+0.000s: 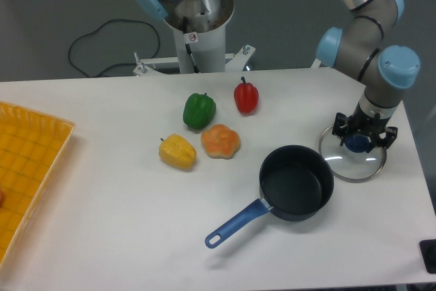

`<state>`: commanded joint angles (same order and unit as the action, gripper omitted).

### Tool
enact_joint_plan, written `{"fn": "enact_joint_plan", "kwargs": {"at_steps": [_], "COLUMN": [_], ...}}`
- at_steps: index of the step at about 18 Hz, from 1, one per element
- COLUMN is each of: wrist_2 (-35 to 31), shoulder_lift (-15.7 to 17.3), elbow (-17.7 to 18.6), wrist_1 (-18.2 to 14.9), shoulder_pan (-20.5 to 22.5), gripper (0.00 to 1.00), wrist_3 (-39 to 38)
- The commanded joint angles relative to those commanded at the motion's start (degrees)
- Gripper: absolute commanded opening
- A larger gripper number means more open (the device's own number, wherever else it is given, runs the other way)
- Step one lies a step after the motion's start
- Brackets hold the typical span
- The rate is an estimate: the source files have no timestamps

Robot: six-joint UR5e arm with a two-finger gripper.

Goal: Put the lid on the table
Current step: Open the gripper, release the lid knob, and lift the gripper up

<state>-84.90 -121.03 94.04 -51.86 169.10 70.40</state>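
One relation is deciding what we are doing next: the gripper [359, 141] is sitting straight over the lid [353, 158], right on its blue knob [357, 143], at the right middle of the frame. We are looking at a round lid, so it is offering no long axis to line up with; only the knob at its centre is mattering. The lid is lying flat on the counter [102, 223], apart from the pan [296, 182], which is standing just to its lower left with its handle running toward the bottom centre of the frame. The lid's rim is coming near the pan's wall, though we are not seeing them touch.

We are not able to tell whether the gripper is clamped on the knob or already parted; its dark fingers are flanking the knob on both sides and hiding the contact. We are judging that the lid is already resting on the counter, so the task is looking close to finished, and the remaining move is calling for letting go, if that is not done, and a straight lift upward. We are reckoning that any sideways drift during that lift is risking a drag of the lid toward the pan or toward the counter's right edge, which is lying close by.
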Motion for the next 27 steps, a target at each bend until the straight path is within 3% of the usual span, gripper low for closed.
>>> {"fn": "enact_joint_plan", "kwargs": {"at_steps": [4,9,13,18,19,23,27], "wrist_2": [-0.09,-0.17,-0.44,-2.63,-3.42,-4.48,-4.48], "shoulder_lift": [0.00,0.79,4.65,6.94,7.29,8.00,8.00], "elbow": [0.00,-0.26,-0.87,-1.58,-1.76,-5.97,-7.73], "wrist_1": [0.00,-0.09,-0.18,-0.88,-1.57,-12.64,-14.76], "shoulder_pan": [0.00,-0.09,-0.35,-0.35,-0.35,-0.09,-0.26], "gripper": [0.99,1.00,1.00,1.00,1.00,1.00,1.00], "wrist_3": [0.00,0.09,-0.18,1.48,4.71,19.39,25.22]}}
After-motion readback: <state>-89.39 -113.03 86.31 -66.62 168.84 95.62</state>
